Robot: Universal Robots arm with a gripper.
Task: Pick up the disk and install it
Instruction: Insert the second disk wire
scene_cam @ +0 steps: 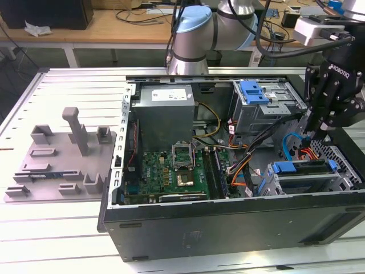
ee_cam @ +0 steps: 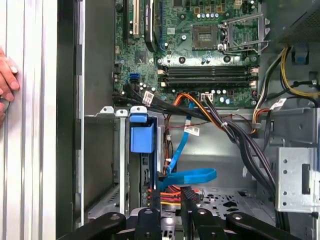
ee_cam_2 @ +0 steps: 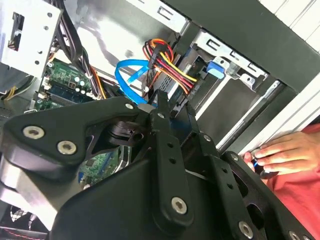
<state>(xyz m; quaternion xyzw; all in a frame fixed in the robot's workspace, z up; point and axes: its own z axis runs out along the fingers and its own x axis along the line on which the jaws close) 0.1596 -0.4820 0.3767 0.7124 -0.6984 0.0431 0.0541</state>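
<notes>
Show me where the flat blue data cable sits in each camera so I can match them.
Exterior view: the blue data cable loops inside the case toward the exterior view's right, beside the red-and-yellow wires.
Second wrist view: it curls beside those wires.
First wrist view: it lies beside those wires.
Shared landmark: the green motherboard.

lab/workshop | slatted aluminium bench (scene_cam: 68, 80) | wooden desk with cables (scene_cam: 114, 20) | opened computer case (scene_cam: 228, 222)

Even, bright overhead light; the pale ribbed metal counter (scene_cam: 68, 228) glares slightly, the case interior sits shadowed, focus sharp.
</notes>
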